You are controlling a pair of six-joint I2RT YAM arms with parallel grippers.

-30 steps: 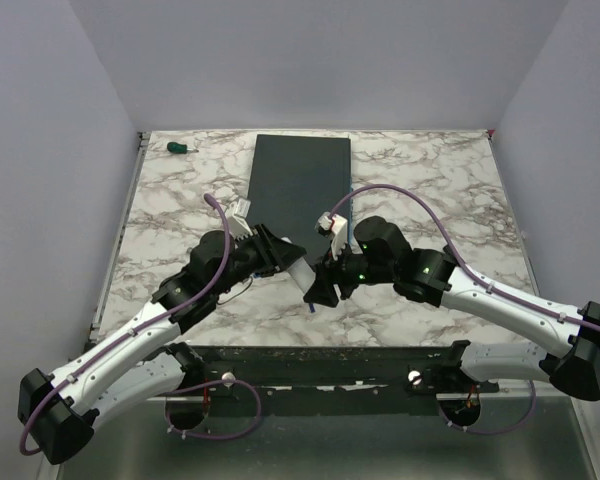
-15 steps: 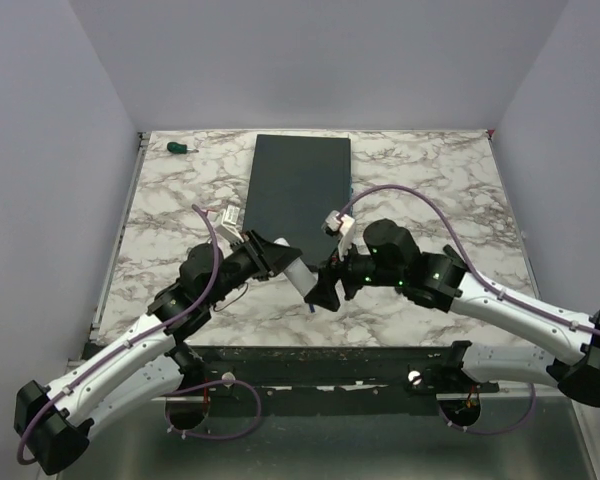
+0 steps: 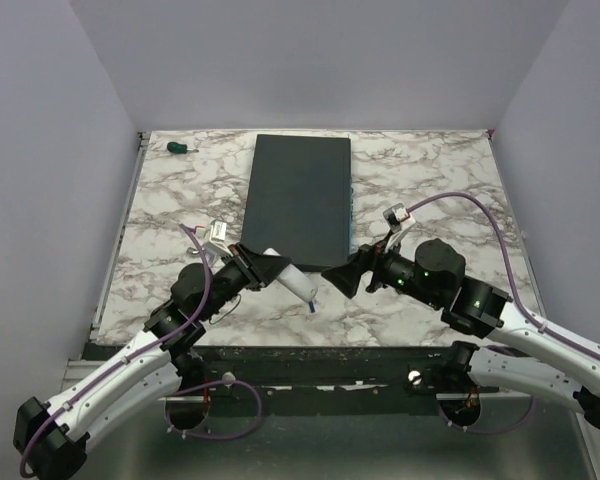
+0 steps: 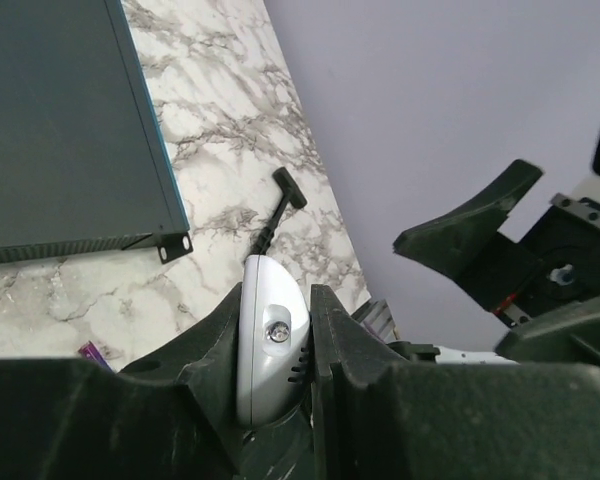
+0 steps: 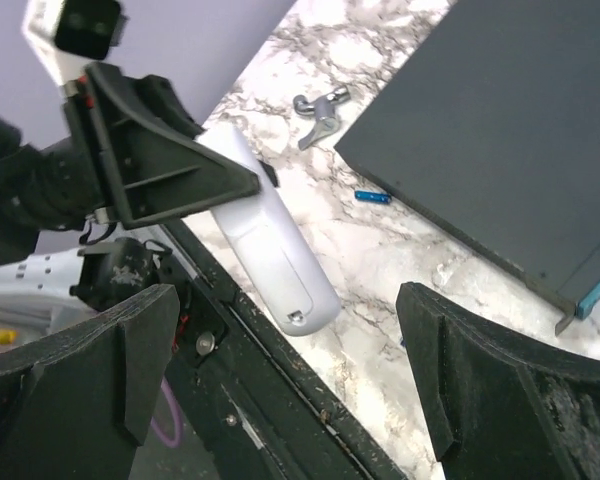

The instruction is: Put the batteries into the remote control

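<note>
My left gripper point(image 3: 267, 268) is shut on the white remote control point(image 3: 294, 279) and holds it tilted above the marble in front of the slab. In the left wrist view point(image 4: 270, 330) the remote sits edge-on between the fingers. In the right wrist view the remote point(image 5: 276, 255) shows a back panel with a small latch. My right gripper point(image 3: 344, 276) is open and empty, just right of the remote's free end and apart from it point(image 5: 290, 395). A blue battery point(image 5: 373, 197) lies by the slab's near edge. Another thin blue battery point(image 3: 311, 306) lies on the marble under the remote.
A large dark grey slab point(image 3: 300, 195) fills the middle of the table. A green-handled screwdriver point(image 3: 180, 147) lies at the far left corner. A black T-shaped tool point(image 4: 276, 208) lies right of the slab. A small grey piece point(image 5: 318, 112) lies near the slab's corner.
My right gripper has pulled back to the right, off the remote's end, and stands open. My left arm has drawn slightly back and left, still holding the remote.
</note>
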